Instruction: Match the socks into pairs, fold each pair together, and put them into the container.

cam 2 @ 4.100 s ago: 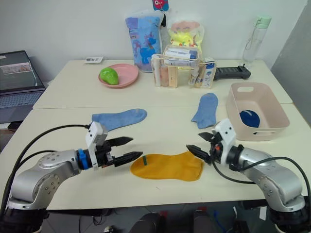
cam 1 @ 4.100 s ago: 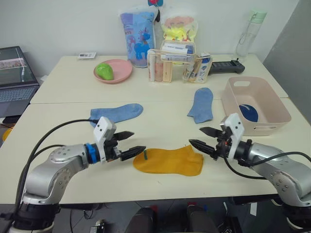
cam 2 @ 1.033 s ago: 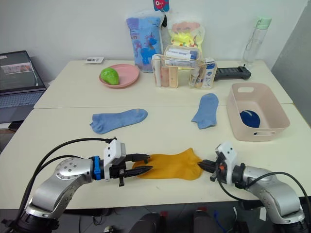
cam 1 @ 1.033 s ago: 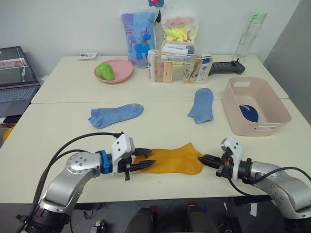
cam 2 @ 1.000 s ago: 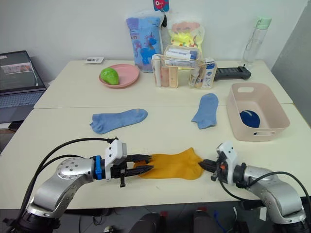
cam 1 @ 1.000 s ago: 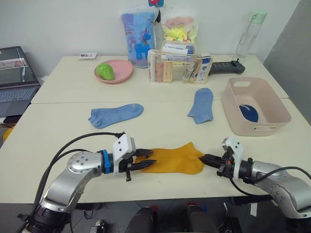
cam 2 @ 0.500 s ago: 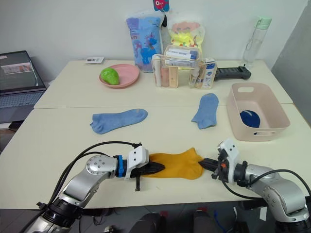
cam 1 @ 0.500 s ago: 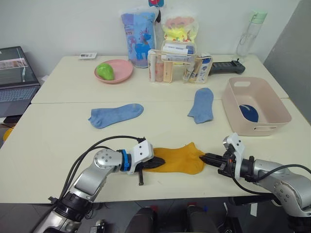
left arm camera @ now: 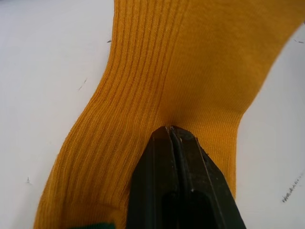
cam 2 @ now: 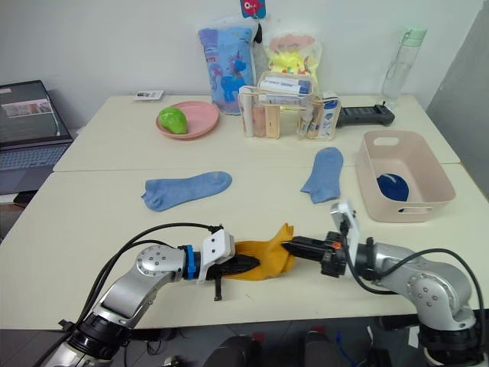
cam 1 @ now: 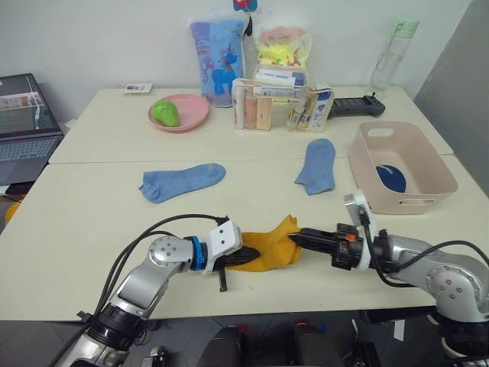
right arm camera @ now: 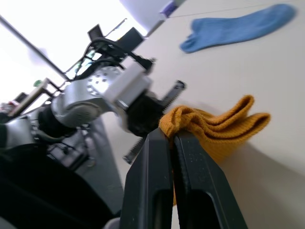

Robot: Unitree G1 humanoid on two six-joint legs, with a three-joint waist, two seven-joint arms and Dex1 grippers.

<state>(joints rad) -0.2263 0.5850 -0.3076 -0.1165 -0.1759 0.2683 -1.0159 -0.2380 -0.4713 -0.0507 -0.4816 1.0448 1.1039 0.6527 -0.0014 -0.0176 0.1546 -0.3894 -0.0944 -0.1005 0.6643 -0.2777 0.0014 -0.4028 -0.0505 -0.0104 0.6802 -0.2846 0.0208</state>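
The mustard yellow pair [cam 1: 269, 246] lies near the front edge of the tabletop [cam 1: 92, 222], between the two arms, bunched into a ridge at its right end. The left tool [cam 1: 243, 258] is closed on the pair's left end, pinning the ribbed knit flat to the tabletop. The right tool [cam 1: 296, 238] is closed on the raised right end, the fabric gathered in folds between its fingers.

The step in hand appears to be the fold. To do it well, the left tool should hold its end still as an anchor while the right tool carries its end over and across toward the left, low enough that the knit drapes rather than drags. Both layers should remain clamped until the ends meet; soft knit is likely to slip out of a loose grip.

Two light blue socks lie farther back: one [cam 1: 182, 181] behind the left arm, one [cam 1: 316, 165] behind the right arm, both well apart from the yellow pair. The container [cam 1: 438, 164] stands at the right, with a dark navy item [cam 1: 391, 177] inside. The tabletop between the pair and the container is bare, giving open room for a transfer. The pair sits close to the front edge, so motion should be directed inward.
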